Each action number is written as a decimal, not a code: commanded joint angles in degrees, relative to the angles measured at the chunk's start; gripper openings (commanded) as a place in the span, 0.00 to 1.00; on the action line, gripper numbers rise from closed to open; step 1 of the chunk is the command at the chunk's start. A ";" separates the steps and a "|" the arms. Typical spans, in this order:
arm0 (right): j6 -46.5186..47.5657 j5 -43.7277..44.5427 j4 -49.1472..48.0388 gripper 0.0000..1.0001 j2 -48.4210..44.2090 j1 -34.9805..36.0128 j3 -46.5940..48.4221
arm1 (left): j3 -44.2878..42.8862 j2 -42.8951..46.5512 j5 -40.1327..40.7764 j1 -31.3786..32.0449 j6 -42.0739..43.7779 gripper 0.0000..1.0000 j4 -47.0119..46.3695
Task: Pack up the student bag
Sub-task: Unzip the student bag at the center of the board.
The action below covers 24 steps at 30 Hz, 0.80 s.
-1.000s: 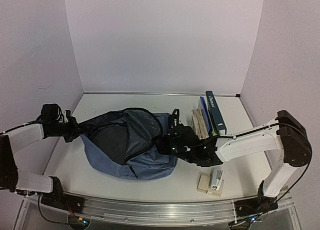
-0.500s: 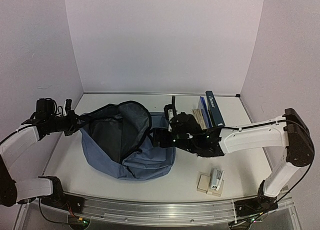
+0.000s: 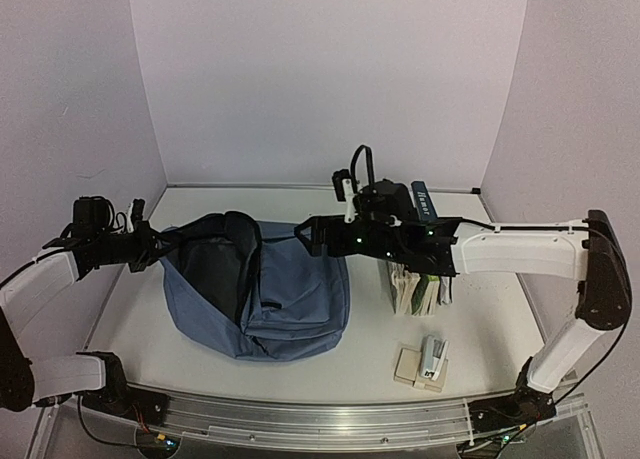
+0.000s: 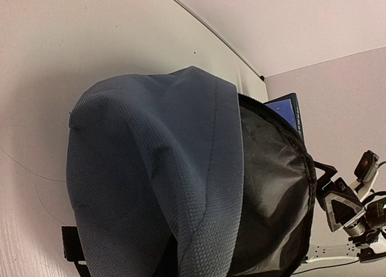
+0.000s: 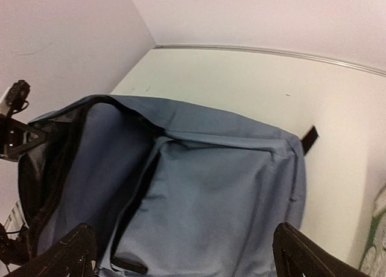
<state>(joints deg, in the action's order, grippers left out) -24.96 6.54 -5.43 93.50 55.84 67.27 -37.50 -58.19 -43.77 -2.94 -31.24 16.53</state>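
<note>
Student bag (image 3: 265, 294) lying on the left half of the counter (image 3: 200, 204). Its slate-blue front panel with the zip pocket faces up, and its dark-lined mouth is turned toward the left edge.

Left end effector (image 3: 152, 249): jaws together, clamped on the rim of the mouth, which is drawn up off the counter at that point. The left wrist view shows blue outer fabric folded over black lining.

Right end effector (image 3: 308, 235): held above the bag's back edge, toward its right side, jaws wide apart and gripping nothing. In the right wrist view the two fingertips (image 5: 66, 253) stand at the lower corners, with the bag's front panel below and between them.

Books (image 3: 415, 284): upright, toward the right edge of the counter, partly hidden beneath the right arm.

Small grey device (image 3: 432, 357): resting on a beige pad (image 3: 408, 367) near the near-right corner.
</note>
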 commanded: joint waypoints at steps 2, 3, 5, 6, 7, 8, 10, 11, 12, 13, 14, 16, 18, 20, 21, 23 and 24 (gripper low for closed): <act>3.77 -14.25 0.62 0.98 7.18 -0.45 10.18 | -4.06 1.06 -3.04 0.33 1.53 0.00 -2.87; 3.32 -16.32 0.76 0.98 8.57 -0.34 11.75 | -3.98 1.25 -3.33 0.39 1.49 0.00 -3.07; 2.48 -18.48 0.86 0.98 11.36 0.37 14.93 | -3.88 1.72 -3.92 0.57 1.47 0.00 -3.47; 2.38 -18.46 0.85 0.98 12.25 0.86 16.35 | -3.91 1.93 -4.09 0.63 1.56 0.00 -3.40; 2.34 -18.40 0.82 0.98 13.04 1.47 17.67 | -3.96 2.15 -4.23 0.63 1.65 0.00 -3.27; 2.16 -18.29 0.83 0.98 13.88 1.89 18.90 | -4.07 2.28 -4.23 0.66 1.80 0.00 -3.13; 1.71 -17.82 0.90 0.98 15.41 2.25 21.00 | -4.28 2.43 -4.23 0.71 2.05 0.00 -2.60; 1.51 -17.22 1.05 0.98 16.18 2.32 21.92 | -4.31 2.37 -4.28 0.76 2.10 0.00 -2.57; 1.38 -16.22 1.56 0.98 17.14 2.39 22.96 | -4.32 2.31 -4.43 0.76 2.14 0.00 -2.59; 1.44 -15.22 2.17 0.98 18.21 2.37 24.08 | -4.28 2.17 -4.57 0.76 2.10 0.00 -2.74; 1.73 -14.39 2.75 0.98 19.45 2.34 25.42 | -4.21 1.97 -4.64 0.87 2.07 0.00 -2.91; 2.88 -12.74 4.43 0.94 22.03 2.39 28.33 | -3.99 1.58 -4.88 1.11 1.93 0.00 -3.37; 4.01 -11.26 5.55 0.86 24.79 2.35 31.48 | -3.92 1.35 -4.99 1.29 1.81 0.00 -3.72; 4.98 -9.62 6.89 0.76 27.64 2.35 34.75 | -3.97 1.33 -4.98 1.51 1.85 0.00 -3.72; 5.36 -8.86 7.49 0.71 28.92 2.35 36.08 | -3.98 1.39 -4.88 1.59 1.91 0.00 -3.64; 5.99 -7.27 7.85 0.58 30.75 2.34 38.43 | -3.99 1.49 -4.41 1.70 1.97 0.00 -3.35; 6.33 -6.66 7.82 0.45 31.29 2.34 39.38 | -3.97 1.50 -3.99 1.71 1.98 0.00 -3.13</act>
<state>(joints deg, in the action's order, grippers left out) -20.71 -4.83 0.44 121.77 58.41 101.45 -37.52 -57.39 -46.37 -1.68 -30.00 16.45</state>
